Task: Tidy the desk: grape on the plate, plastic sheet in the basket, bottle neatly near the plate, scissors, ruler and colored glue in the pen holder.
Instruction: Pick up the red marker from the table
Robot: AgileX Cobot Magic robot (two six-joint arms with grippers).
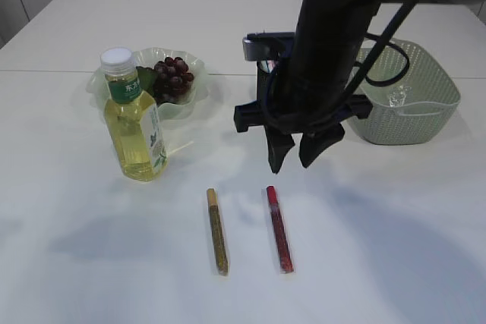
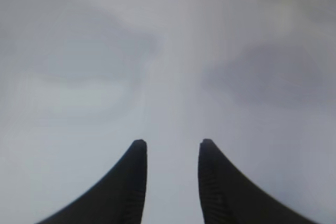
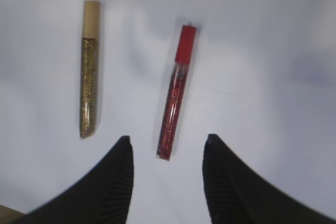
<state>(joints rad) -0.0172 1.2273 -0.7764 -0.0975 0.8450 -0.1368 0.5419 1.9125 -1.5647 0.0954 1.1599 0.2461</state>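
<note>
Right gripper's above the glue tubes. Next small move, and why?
Probably lower the right gripper straight onto the red glue tube. It hovers open and empty above the table, the tube's lower end lies between its fingertips, and the gold glue tube lies apart to the side, so it should stay clear.

The desk point(image 1: 68, 263) is a smooth, matt white surface, and the black fingers point(image 3: 113, 187) have finely ribbed inner faces. The bottle point(image 1: 135, 123) is clear glossy plastic with a white cap; the red glue point(image 3: 176, 93) and gold glue point(image 3: 89, 72) tubes are clear, glitter-filled plastic. The basket point(image 1: 425, 104) is perforated grey-green plastic, the plate point(image 1: 190, 100) translucent and glossy.
</note>
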